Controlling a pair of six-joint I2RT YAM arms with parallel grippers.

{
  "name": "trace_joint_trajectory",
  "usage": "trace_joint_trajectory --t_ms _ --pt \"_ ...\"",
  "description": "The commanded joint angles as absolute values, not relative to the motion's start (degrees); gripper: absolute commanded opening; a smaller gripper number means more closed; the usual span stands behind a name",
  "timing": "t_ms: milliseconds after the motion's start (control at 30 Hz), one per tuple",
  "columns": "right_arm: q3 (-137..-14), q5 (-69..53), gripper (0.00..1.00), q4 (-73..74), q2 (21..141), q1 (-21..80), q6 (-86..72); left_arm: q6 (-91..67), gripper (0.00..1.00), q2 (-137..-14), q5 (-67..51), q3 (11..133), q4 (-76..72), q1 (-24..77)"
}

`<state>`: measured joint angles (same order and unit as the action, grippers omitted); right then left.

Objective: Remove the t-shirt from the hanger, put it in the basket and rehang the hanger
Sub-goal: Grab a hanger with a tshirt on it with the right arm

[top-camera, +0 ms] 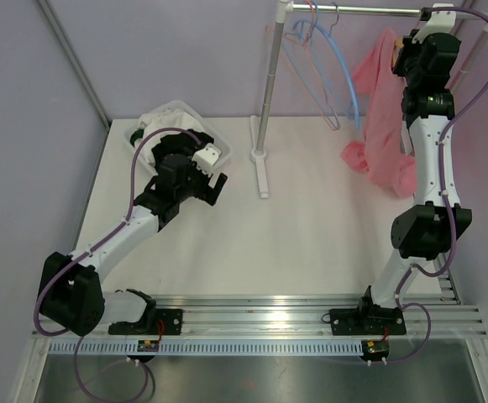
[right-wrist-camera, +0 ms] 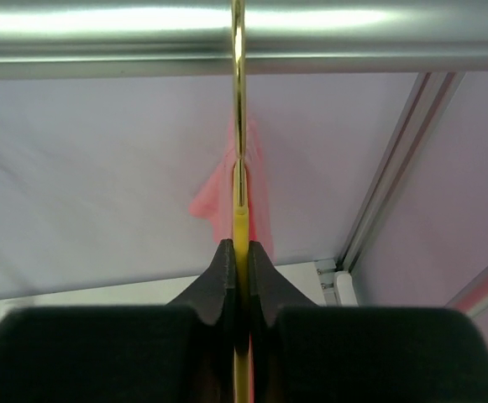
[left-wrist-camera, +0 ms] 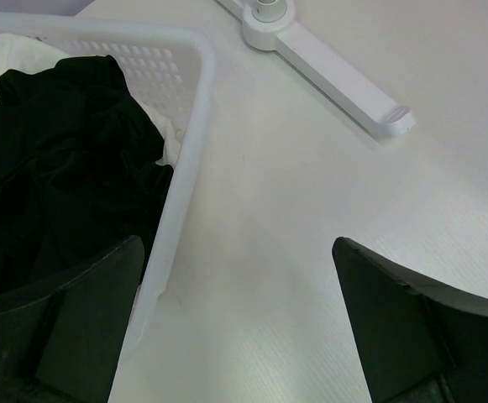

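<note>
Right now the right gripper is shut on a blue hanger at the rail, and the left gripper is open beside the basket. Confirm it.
Wrong colour: the right wrist view shows the right gripper shut on a yellow hanger at the rail. The left gripper is open beside the basket.

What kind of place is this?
Probably a robot test booth, not a home: two arms bolted to a white table, a clothes rail with hangers and a pink t-shirt, a laundry basket.
</note>
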<state>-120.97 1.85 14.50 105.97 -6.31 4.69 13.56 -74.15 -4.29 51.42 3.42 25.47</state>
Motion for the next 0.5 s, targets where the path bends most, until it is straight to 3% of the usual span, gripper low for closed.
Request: trace_joint_trajectory --t_ms 0,467 --pt "-123.4 1.23 0.0 12.92 105.91 -6.5 4.4 13.97 0.99 -74.44 -3.51 54.14 1.67 25.75" --pt "-127.88 -0.62 0.0 10.46 105.82 -6.5 1.41 14.5 0.99 -75.5 -3.34 54.67 1.85 25.84"
